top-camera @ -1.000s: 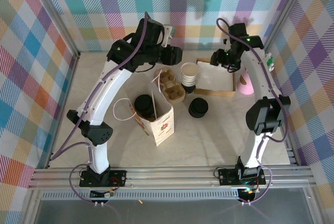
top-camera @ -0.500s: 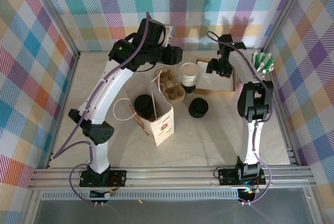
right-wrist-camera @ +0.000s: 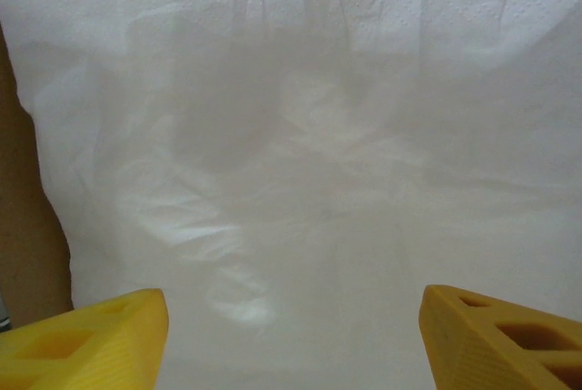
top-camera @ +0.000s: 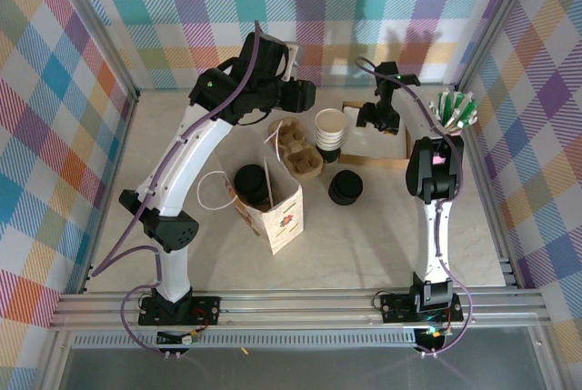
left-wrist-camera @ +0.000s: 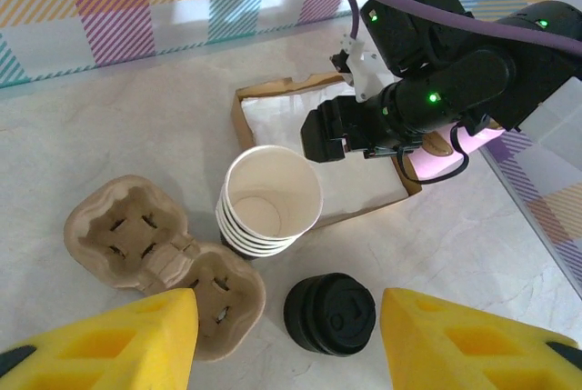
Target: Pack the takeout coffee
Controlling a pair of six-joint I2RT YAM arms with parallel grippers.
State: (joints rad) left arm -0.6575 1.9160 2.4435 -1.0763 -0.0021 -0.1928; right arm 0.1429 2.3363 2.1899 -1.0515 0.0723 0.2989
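Note:
The takeout coffee (top-camera: 249,181), a cup under a round black lid, stands at the open top of the paper bag (top-camera: 280,215), apparently inside it. High above the table's back, my left gripper (top-camera: 304,95) is open. Its yellow fingers (left-wrist-camera: 102,343) frame the table far below, with nothing between them (left-wrist-camera: 286,354). My right gripper (top-camera: 376,116) hangs open just over the white napkins (right-wrist-camera: 300,135) in a cardboard tray (top-camera: 377,162). Its pads (right-wrist-camera: 509,335) are wide apart and hold nothing.
A stack of white-rimmed cups (top-camera: 329,128) stands left of the tray. A pulp cup carrier (top-camera: 298,149) lies beside it. A low stack of black lids (top-camera: 346,187) sits in front. Green-tipped sticks (top-camera: 453,108) stand at the right wall, and plaid walls close the sides.
My right arm has folded and brought its gripper left and down over the napkin tray, its jaws widening. The left arm has stayed put.

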